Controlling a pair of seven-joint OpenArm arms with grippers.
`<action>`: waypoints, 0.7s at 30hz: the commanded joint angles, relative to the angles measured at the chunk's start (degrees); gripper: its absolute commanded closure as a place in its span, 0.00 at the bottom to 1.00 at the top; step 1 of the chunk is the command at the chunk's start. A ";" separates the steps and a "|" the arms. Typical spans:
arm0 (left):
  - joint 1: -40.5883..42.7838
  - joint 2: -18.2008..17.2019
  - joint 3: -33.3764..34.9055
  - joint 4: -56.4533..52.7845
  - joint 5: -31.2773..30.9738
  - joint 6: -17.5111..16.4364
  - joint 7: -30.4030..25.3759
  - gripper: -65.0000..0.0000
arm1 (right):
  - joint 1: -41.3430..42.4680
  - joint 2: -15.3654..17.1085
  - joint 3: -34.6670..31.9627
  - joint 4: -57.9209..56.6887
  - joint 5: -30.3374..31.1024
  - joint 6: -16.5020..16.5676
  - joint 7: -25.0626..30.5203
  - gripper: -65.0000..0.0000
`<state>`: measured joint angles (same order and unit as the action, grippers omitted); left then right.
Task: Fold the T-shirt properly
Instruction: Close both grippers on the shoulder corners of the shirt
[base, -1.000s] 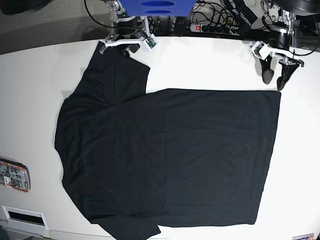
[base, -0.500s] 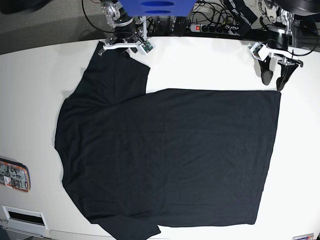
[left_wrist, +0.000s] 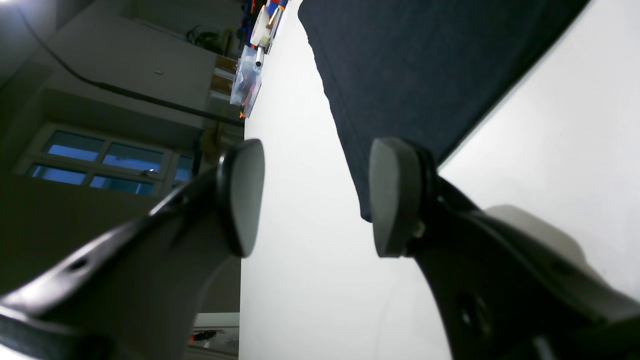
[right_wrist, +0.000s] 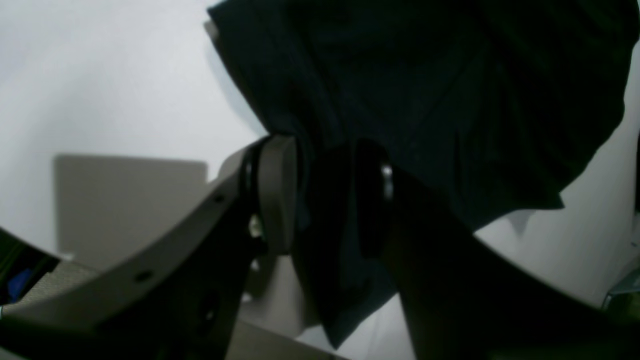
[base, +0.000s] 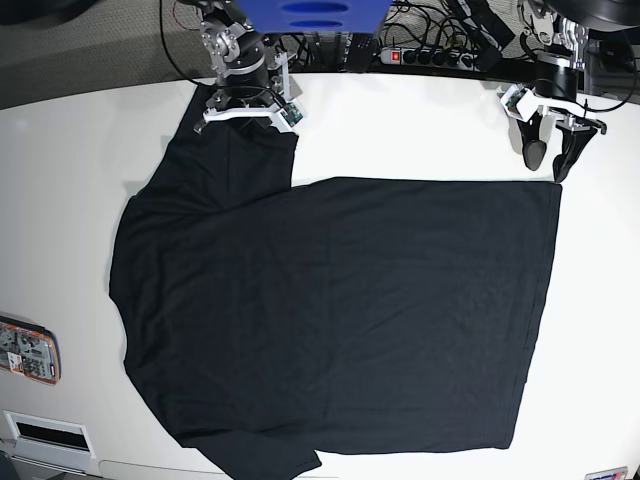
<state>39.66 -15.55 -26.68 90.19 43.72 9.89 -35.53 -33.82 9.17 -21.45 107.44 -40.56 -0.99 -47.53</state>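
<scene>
Grasp stage: right gripper (right_wrist: 320, 200) still part open at the shirt (base: 340, 310) sleeve; left gripper (left_wrist: 315, 200) released, hem corner just ahead, must advance and pinch it

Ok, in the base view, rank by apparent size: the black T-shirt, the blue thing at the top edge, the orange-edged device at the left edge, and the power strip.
1. T-shirt, by far the largest.
2. Blue thing, cut off by the frame.
3. Power strip and orange-edged device: look alike in size, both partly hidden or cropped, so unranked.
</scene>
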 joint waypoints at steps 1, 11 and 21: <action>0.30 -0.49 -0.44 0.84 -0.78 1.14 -0.74 0.52 | -0.24 0.02 -0.04 -0.49 0.95 1.13 -1.22 0.69; 0.30 -0.49 -0.44 0.84 -0.78 1.14 -0.74 0.52 | 4.68 0.02 0.22 -8.67 1.04 1.13 -1.22 0.69; 0.30 -0.49 -0.53 0.84 -0.78 1.14 -0.74 0.52 | 4.68 0.72 0.31 -8.84 1.21 1.13 -1.22 1.00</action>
<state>39.64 -15.55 -26.70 90.19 43.72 9.89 -35.55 -27.94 8.95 -21.45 100.05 -42.24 -2.61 -42.92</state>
